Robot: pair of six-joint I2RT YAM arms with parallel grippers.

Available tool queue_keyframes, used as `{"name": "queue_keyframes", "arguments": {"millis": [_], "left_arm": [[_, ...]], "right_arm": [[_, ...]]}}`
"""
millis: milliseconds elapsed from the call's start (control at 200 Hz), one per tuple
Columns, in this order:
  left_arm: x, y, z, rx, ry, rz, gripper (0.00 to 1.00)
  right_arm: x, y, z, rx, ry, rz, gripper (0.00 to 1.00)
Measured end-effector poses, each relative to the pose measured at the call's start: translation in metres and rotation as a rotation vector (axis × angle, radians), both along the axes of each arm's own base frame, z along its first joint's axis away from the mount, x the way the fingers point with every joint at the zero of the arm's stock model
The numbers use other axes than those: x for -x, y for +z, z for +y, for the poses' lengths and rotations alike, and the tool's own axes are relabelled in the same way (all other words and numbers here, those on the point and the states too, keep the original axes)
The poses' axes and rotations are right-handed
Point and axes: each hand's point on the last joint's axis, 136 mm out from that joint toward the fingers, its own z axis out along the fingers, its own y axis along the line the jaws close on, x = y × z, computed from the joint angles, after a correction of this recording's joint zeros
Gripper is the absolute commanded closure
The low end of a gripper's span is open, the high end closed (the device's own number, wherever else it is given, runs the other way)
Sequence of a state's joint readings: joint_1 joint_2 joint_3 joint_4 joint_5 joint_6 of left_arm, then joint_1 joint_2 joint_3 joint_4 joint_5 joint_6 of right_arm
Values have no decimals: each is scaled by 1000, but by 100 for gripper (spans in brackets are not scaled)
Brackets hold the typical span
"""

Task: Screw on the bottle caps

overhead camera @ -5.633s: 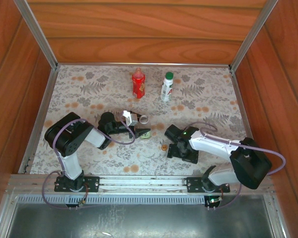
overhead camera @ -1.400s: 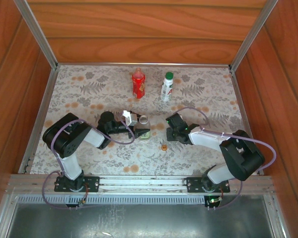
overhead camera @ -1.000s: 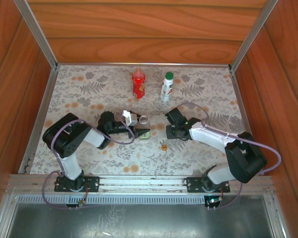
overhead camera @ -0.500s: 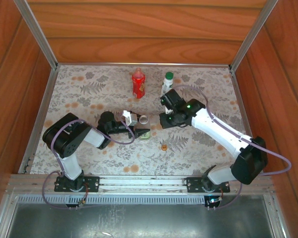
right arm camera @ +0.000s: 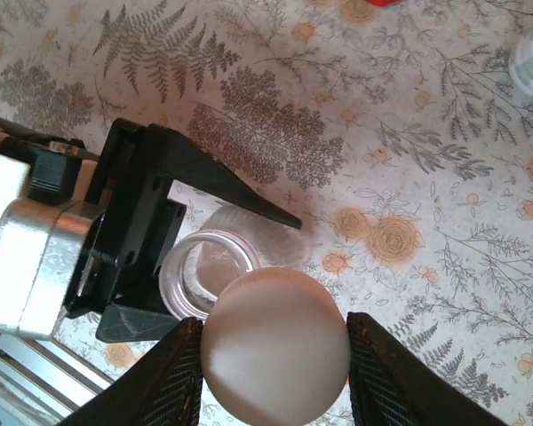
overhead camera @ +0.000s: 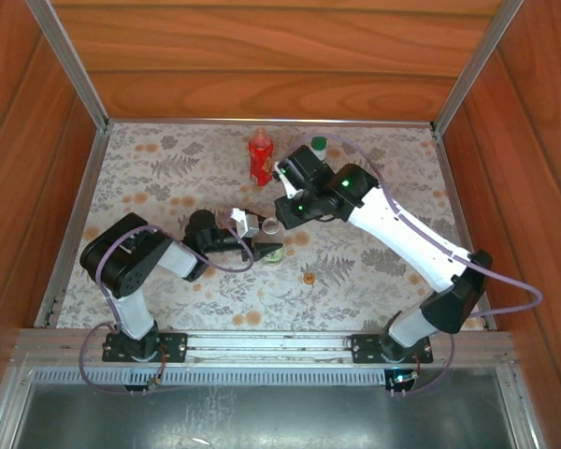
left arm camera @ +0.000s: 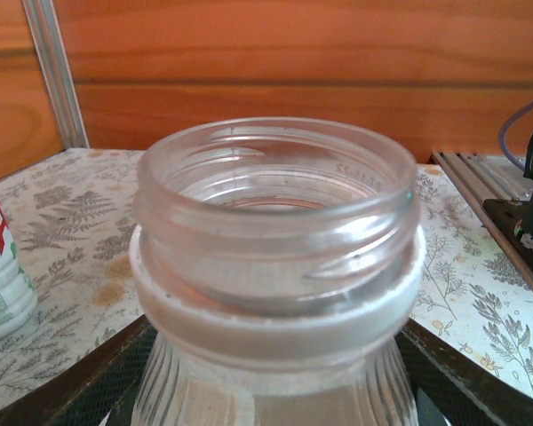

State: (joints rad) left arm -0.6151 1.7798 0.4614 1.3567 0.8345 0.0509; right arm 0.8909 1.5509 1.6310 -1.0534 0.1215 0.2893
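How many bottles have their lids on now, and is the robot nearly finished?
One looks done: only the green-capped white bottle wears a cap. In hand: the left gripper holds the clear bottle, its mouth open, and the right gripper holds the white cap close to it. Left: set that cap on and twist it tight, then put the orange cap from the table on the red bottle.

The left arm folds low, left fingers clamped — right arm stretched forward, right fingers clamped.
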Motion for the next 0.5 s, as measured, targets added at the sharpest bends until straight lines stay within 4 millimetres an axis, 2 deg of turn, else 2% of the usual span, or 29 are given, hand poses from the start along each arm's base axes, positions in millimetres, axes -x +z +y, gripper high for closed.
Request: {"name": "queue_keyframes", "arguments": {"millis": [170,505], "left_arm": [[0,0,0,-1,-2,-4,35],[1,0,0,-1,-8,-10,35]], "right_arm": [[2,-12,17,39,61,10,56],[2,-26,28,55,96,21,57]]}}
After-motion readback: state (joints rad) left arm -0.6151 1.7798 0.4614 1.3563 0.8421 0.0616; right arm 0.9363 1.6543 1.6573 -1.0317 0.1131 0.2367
